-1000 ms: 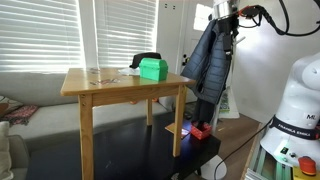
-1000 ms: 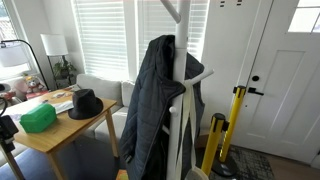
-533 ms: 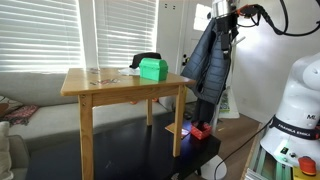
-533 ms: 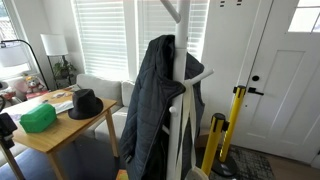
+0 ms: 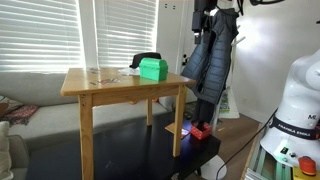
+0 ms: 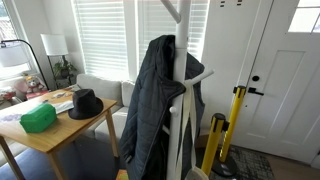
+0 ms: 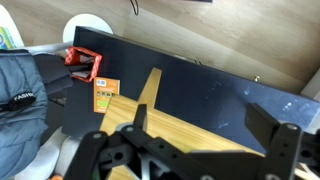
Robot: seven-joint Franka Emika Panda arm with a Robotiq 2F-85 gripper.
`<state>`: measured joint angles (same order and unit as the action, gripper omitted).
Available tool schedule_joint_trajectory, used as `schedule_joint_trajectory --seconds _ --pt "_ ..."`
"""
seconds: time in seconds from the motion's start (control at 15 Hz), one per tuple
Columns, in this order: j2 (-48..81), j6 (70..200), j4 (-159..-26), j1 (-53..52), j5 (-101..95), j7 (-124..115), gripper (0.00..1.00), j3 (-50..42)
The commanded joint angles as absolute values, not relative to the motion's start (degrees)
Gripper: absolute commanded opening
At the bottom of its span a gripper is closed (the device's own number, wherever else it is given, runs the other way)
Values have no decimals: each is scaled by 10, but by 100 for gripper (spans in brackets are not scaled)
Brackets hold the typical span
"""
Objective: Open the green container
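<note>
Wooden worktop (image 5: 125, 85) in front of closed window blinds (image 5: 40, 35). Black hat (image 6: 86, 104) sits on worktop. Dark jacket (image 6: 155, 110) hangs on white coat stand (image 6: 186, 60). Yellow pole (image 6: 236, 125) upright near white door (image 6: 285, 70). Lamp (image 6: 52, 45) at back. Wrist view: red box (image 7: 82, 62) just beside orange card (image 7: 105, 96), both on black mat (image 7: 220, 90).

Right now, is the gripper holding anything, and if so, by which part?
Nothing is held. In the wrist view the gripper is open and empty. The green container sits on the wooden table, well away from the gripper.
</note>
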<state>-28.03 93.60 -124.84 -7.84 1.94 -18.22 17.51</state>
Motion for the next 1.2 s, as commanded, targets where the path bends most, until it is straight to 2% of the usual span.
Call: schedule_joint_trajectory --seconds 0.0,0.33,1.13 --pt "-193 974 -1163 -70 27 -245 100 182" --pt "-119 1022 -1105 -71 -9 -269 100 181" --pt "-18 1144 -1102 -80 -103 -277 100 149"
